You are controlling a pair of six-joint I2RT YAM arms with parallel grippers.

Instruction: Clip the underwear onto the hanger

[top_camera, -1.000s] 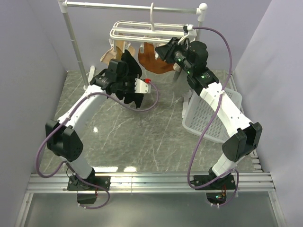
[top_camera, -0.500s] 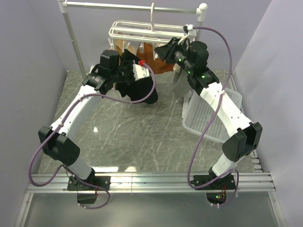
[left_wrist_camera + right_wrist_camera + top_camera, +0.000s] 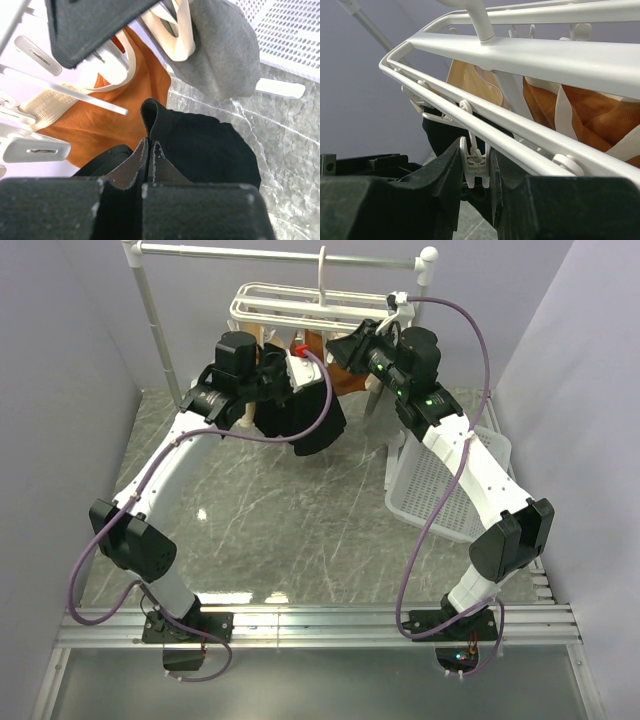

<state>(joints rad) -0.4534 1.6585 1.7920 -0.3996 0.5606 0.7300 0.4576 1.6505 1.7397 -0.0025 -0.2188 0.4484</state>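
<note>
**Underwear up at the rack, clip not yet on it**

Starting at the near edge, both arms stretched away from their bases toward 12 o'clock. The white laundry basket (image 3: 440,490) sat on the table at about 3 o'clock, out of play.

The left gripper (image 3: 149,159) was clamped tight on a fold of the underwear (image 3: 200,145). The black edge poked up between its fingers, and the rest of the garment hung free below, clear of the table. In the top view the dark bundle dangled just under the near side of the hanger (image 3: 300,305), at roughly 7 o'clock from the right gripper (image 3: 474,172).

That one had its two fingers pressed against either side of a small white clip (image 3: 475,164) dangling from the hanger's near bar. Whether the clip's mouth was sprung open, no view showed.

Further back, an orange garment (image 3: 100,120), a tan garment (image 3: 470,80) and a grey garment (image 3: 225,55) hung from the same rack. At the far end the rail stand (image 3: 280,254) carried the hook.

So the pick-up and the lift looked done, and a clip was seized. What remained was feeding the black edge into that clip, letting it bite, and getting both grippers off. By my reckoning it was past halfway, with the fiddly part ahead.
</note>
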